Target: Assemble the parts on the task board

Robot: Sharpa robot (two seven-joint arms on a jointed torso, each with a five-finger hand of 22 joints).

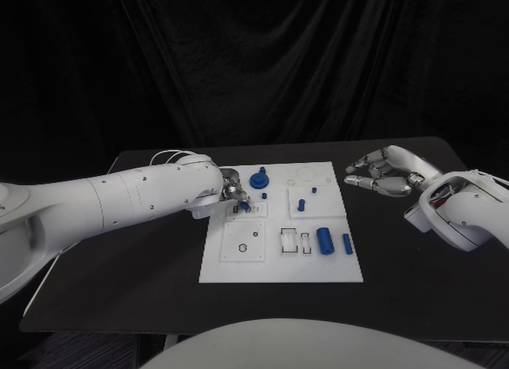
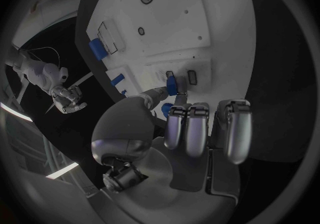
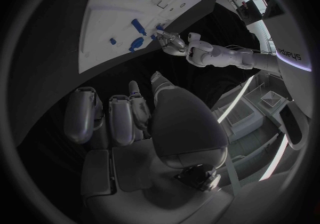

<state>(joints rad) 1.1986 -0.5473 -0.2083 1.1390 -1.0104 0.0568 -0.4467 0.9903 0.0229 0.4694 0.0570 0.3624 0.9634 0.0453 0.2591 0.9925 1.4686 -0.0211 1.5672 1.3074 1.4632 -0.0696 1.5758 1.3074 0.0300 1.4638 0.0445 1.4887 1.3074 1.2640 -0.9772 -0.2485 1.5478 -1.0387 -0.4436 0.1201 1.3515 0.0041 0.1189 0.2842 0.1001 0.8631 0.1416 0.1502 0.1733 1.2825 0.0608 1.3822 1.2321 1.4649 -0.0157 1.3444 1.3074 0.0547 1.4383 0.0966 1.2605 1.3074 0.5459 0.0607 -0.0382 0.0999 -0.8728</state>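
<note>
The white task board point(image 1: 279, 265) lies mid-table. My left hand point(image 1: 234, 189) hovers over its near-left upper area and pinches a small blue part point(image 1: 246, 204) between thumb and finger. In the left wrist view that part point(image 2: 173, 85) sits right at two small rectangular slots point(image 2: 192, 77) of the board point(image 2: 220, 32), below the hand point(image 2: 197, 128). A blue knob point(image 1: 261, 181), a short peg point(image 1: 302, 205) and two blue cylinders point(image 1: 324, 240) rest on the board. My right hand point(image 1: 381, 174) hangs off the board's right edge, fingers point(image 3: 123, 117) curled in with nothing in them.
The black table point(image 1: 121, 284) surrounds the board, with bare surface in front and on both sides. A black curtain closes the back. My left forearm point(image 1: 121, 200) crosses the table's left side toward the board.
</note>
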